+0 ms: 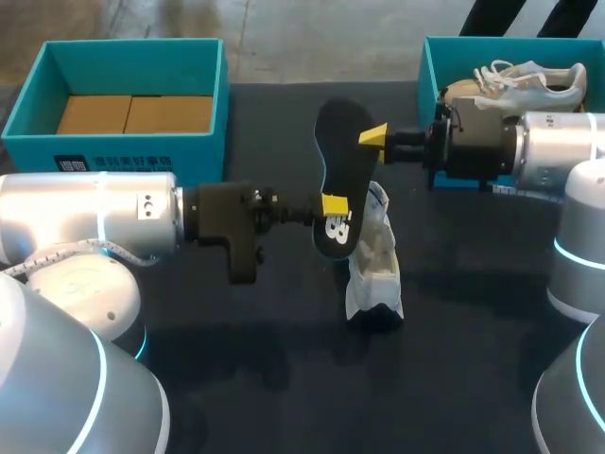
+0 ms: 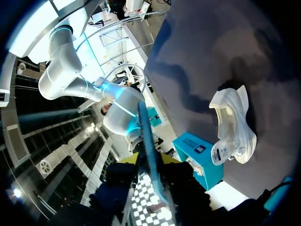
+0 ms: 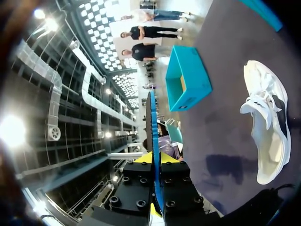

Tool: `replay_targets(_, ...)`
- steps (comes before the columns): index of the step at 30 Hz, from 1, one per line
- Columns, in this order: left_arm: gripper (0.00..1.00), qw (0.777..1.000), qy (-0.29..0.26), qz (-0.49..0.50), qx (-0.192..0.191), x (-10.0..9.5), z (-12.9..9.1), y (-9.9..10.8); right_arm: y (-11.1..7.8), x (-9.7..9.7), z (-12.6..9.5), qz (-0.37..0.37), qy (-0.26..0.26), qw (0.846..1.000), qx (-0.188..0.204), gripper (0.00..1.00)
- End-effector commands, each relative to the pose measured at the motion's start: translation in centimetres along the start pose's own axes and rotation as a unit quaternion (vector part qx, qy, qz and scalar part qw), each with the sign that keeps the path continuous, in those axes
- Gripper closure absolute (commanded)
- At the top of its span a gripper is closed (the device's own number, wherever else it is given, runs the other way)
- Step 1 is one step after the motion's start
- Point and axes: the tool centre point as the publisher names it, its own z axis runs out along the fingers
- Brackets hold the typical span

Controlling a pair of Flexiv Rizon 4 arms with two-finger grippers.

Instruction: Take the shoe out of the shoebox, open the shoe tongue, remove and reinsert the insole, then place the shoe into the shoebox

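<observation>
Black insole [image 1: 338,170] is held roughly flat above the dark table [image 1: 284,378], and only the right arm is pinching it. The left gripper [image 1: 335,205] is opening around its near end, while the right gripper [image 1: 374,136] is clamping its far edge. Just beneath, the white shoe [image 1: 374,265] is lying on the table, outside both boxes. The left shoebox [image 1: 132,57] is sitting at the far corner, and the right shoebox [image 1: 430,66] is holding a second shoe [image 1: 529,80].

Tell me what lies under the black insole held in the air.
The white sneaker lies on the dark table beneath the black foam insole; the insole's near end covers part of it.
</observation>
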Motion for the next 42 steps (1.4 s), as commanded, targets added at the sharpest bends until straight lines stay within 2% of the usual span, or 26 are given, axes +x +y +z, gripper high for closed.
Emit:
replay_targets(1,0.00,1.000,-0.002,0.002,-0.003,-0.3,-0.4,0.1,0.0,0.0,0.1,0.001,-0.004,1.000,0.000,1.00)
replay_targets(5,0.00,1.000,-0.002,0.001,-0.003,-0.2,-1.1,0.3,0.1,-0.2,-0.2,0.001,-0.004,1.000,0.001,1.00)
replay_targets(15,0.00,1.000,0.015,-0.001,-0.002,0.3,-4.8,2.1,0.8,-1.1,-0.6,0.007,-0.006,1.000,0.001,1.00)
replay_targets(25,0.00,0.999,0.037,-0.015,0.017,0.3,-8.2,4.0,1.5,-2.0,-0.9,0.008,-0.012,1.000,0.000,1.00)
replay_targets(31,0.00,0.996,0.074,-0.017,0.049,0.4,-9.8,5.4,1.8,-2.9,-0.8,0.007,-0.017,1.000,-0.003,1.00)
replay_targets(35,0.00,0.990,0.110,-0.017,0.081,0.6,-10.4,6.6,2.0,-3.3,-0.5,0.003,-0.024,1.000,-0.002,1.00)
replay_targets(42,0.00,0.981,0.155,-0.013,0.113,1.0,-11.3,8.8,2.2,-4.4,-0.1,-0.002,-0.032,0.999,-0.002,1.00)
